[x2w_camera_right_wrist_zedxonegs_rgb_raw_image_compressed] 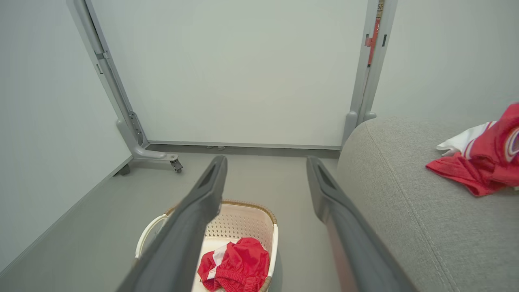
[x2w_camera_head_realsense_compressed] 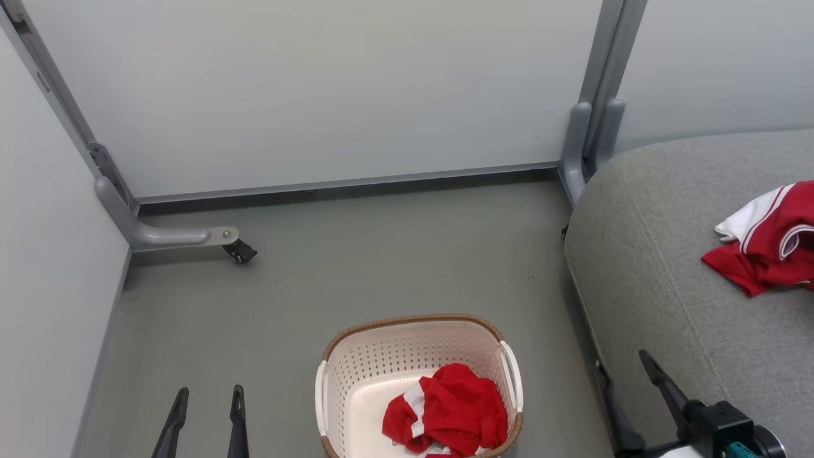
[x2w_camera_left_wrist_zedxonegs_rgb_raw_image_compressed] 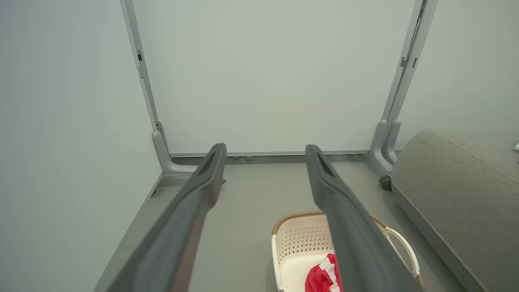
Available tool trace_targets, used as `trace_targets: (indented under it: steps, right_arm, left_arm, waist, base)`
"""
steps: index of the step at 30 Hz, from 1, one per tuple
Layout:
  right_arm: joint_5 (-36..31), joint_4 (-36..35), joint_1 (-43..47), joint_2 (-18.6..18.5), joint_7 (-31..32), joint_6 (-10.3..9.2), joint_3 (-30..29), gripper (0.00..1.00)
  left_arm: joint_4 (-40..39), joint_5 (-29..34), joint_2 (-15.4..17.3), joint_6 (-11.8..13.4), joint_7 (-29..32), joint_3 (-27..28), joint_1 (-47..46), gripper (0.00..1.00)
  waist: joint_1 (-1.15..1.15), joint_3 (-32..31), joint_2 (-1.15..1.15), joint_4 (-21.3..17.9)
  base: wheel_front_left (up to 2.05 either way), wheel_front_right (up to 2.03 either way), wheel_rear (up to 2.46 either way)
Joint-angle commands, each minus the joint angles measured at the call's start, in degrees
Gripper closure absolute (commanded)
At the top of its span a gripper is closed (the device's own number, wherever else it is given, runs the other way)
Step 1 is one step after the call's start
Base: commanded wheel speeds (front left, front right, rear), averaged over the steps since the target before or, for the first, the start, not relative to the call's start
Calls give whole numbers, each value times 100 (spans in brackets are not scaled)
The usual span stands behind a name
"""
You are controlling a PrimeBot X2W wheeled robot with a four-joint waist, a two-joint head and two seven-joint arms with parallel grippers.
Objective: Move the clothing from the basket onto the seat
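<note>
1. Clothing is split: one garment (x2w_camera_head_realsense_compressed: pixel 448 410) lies crumpled in the basket (x2w_camera_head_realsense_compressed: pixel 413 320), toward its near right corner. A second garment (x2w_camera_head_realsense_compressed: pixel 769 238) lies on the seat (x2w_camera_head_realsense_compressed: pixel 668 267) near its right edge.
2. We judge the job half done, so both grippers wait empty.
3. Our left gripper (x2w_camera_head_realsense_compressed: pixel 210 391), fingers apart, hangs over the floor left of the basket.
4. Our right gripper (x2w_camera_head_realsense_compressed: pixel 622 361), fingers apart, sits by the seat's edge, just right of the basket garment.

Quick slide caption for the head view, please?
Red garment on the seat, second garment in the basket, left gripper and right gripper open.
</note>
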Motion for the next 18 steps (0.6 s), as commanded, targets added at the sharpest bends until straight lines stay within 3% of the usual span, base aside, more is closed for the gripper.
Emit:
trace_targets:
  steps: [1,18]
  right_arm:
    - [29,22,127,0,-14,-6,-68,0]
    - [146,216,288,37,-14,-6,-30,0]
  left_arm:
    - [9,31,-7,-27,-5,44,106,0]
    - [253,112,-12,-149,-5,-128,327,0]
  waist:
    - [1,-101,0,-69]
    - [1,-261,0,-153]
  base:
    - [0,0,0]
    - [0,0,0]
